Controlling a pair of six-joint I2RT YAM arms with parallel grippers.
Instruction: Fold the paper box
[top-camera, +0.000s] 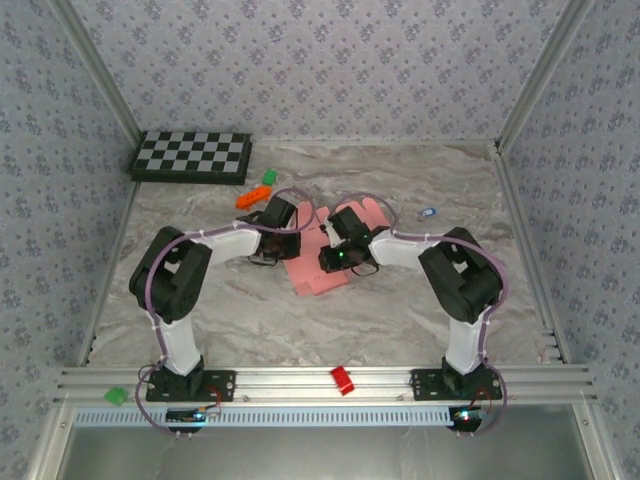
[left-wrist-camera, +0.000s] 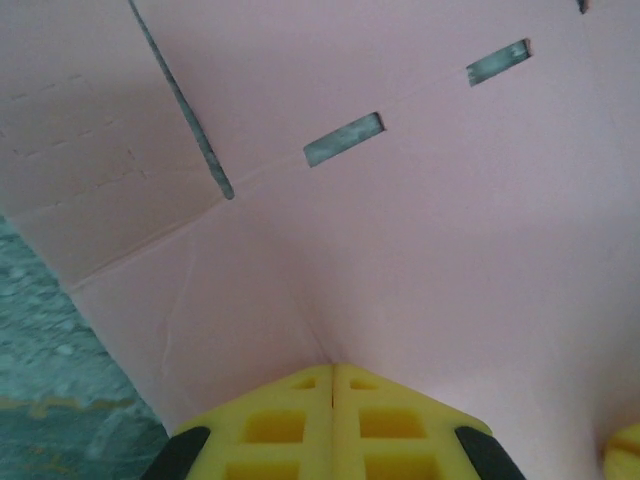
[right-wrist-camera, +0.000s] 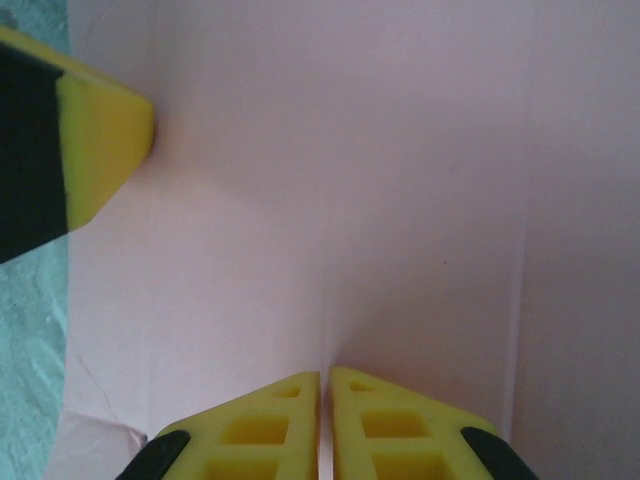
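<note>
While the paper box (top-camera: 318, 275) is laid mid-table under both wrists, the left gripper (left-wrist-camera: 332, 372) is seen squeezed closed and the right gripper slightly open, tips on the pink card. An orange block (top-camera: 255, 197), green block (top-camera: 269, 177) and checkerboard (top-camera: 192, 157) are parked behind.

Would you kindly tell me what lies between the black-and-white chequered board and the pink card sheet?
The top view shows a small green block and an orange block between the chequered board and the pink card sheet.
</note>
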